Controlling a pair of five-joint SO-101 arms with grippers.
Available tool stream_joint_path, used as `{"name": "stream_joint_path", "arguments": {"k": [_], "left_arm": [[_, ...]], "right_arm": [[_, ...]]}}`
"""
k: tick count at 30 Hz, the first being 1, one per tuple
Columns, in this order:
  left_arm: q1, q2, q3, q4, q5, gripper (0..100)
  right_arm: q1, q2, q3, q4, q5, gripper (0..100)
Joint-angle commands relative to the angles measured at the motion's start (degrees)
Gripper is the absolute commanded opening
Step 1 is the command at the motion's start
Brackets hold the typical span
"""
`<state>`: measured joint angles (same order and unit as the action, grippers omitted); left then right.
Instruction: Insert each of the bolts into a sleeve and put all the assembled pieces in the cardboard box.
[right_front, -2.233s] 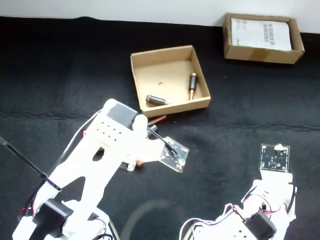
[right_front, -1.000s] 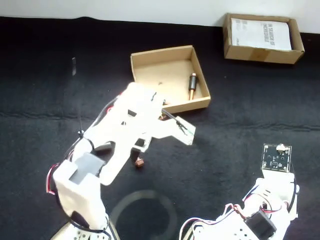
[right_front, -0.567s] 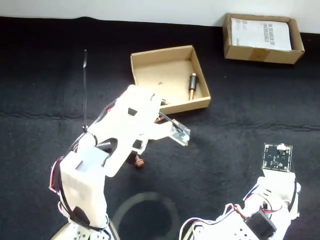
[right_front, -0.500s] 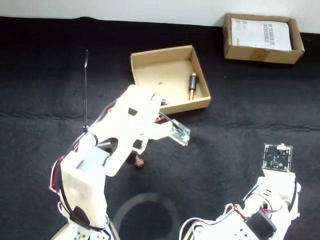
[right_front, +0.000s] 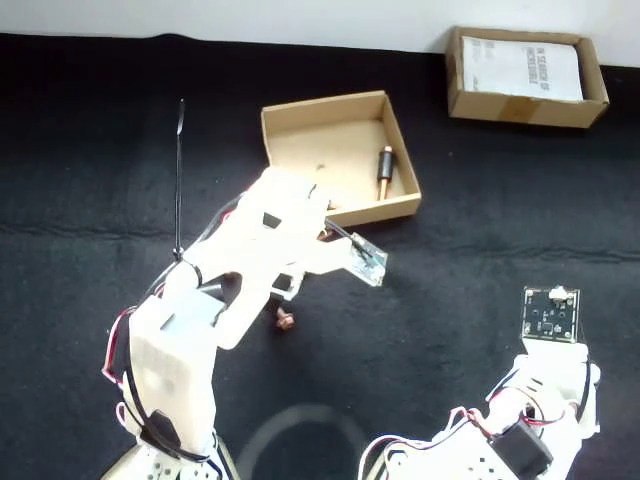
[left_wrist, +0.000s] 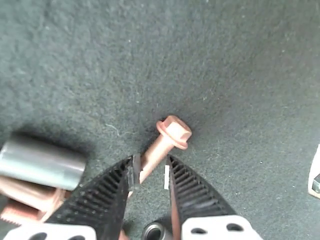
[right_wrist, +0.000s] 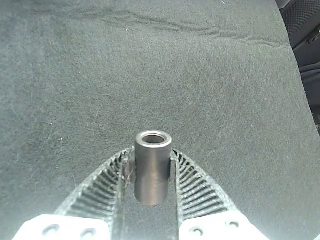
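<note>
My left gripper (left_wrist: 150, 162) is part open over the shaft of a copper bolt (left_wrist: 170, 136), whose hex head sticks out past the fingertips just above the black cloth. The bolt head (right_front: 285, 320) peeks out under the left arm (right_front: 265, 240), in front of the cardboard box (right_front: 280, 125). A grey sleeve (left_wrist: 42, 160) lies beside that gripper, with another copper bolt (left_wrist: 20, 197) against it. Two assembled pieces lie in the box. My right gripper (right_wrist: 152, 156) is shut on a grey sleeve (right_wrist: 152, 167), open end up, near the table's front right.
A second cardboard box (right_front: 525, 75) holding a printed sheet stands at the back right. The left arm covers the front left corner of the task box. The right arm (right_front: 540, 390) sits low at the front right, with bare black cloth between the arms.
The left arm came down low over the cloth. The bolt head under it has shifted slightly right. The right arm has kept still.
</note>
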<state>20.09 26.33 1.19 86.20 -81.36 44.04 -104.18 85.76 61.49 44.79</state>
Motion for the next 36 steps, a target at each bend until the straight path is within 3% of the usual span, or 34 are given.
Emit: {"name": "stream_joint_path", "arguments": {"k": [1,17,20,25,29,36], "left_arm": [[0.13,0.04,-0.75,-0.79,-9.23,10],[0.04,3.3,-1.1,-0.44,-11.96,10],[-0.04,3.12,-1.01,-0.44,-11.96,1],[0.57,0.48,-2.59,4.92,-11.08,1],[3.03,-6.55,-8.31,10.81,-3.16,1],[3.56,-16.22,-16.48,10.99,15.3,1]], "right_arm": [[0.13,-0.66,0.4,-1.19,1.76,0.8],[-1.01,-0.66,0.75,-1.19,3.08,0.8],[-1.8,-0.66,0.84,-1.19,2.99,0.8],[-4.53,-0.66,0.75,-0.84,-0.44,0.8],[-9.54,-0.48,1.19,-0.84,-7.74,0.8],[-25.54,-0.57,1.27,-1.19,-23.47,0.8]]}}
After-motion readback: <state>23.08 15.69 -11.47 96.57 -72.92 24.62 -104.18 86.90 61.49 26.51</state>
